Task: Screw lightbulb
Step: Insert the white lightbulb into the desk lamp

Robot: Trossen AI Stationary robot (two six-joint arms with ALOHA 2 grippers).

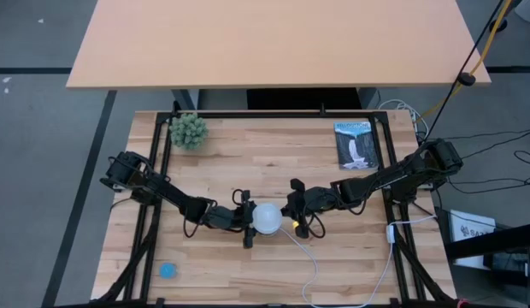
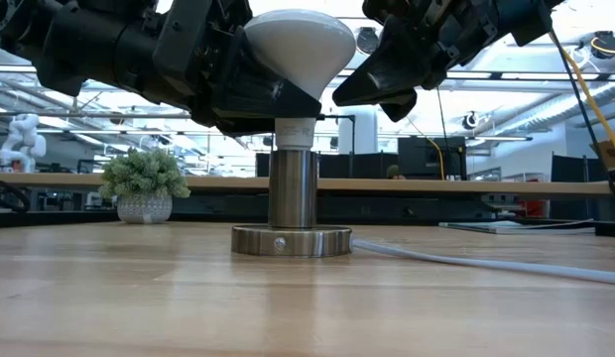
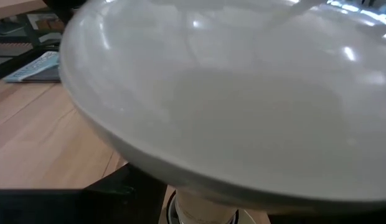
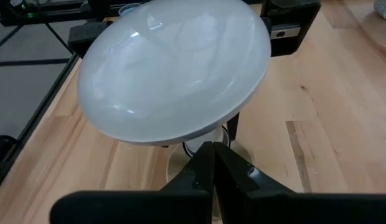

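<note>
the lightbulb (image 2: 294, 50) stands upright in the socket (image 2: 293, 188), left gripper (image 1: 248, 219) fingers pinching its head. right gripper (image 4: 215, 168), fingers pressed together, waits beside. a tilted twist could cross-thread the base.

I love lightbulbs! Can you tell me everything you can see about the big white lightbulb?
The lightbulb is smooth, glossy white, with a wide rounded dome narrowing to a slim neck. It stands upright, neck down in a shiny metal socket whose round base rests on the wooden table near its middle. It is unlit. The left gripper is around its dome, though where the fingers touch is hidden. The right gripper, fingers closed together, sits just beside it, not holding it.
</note>
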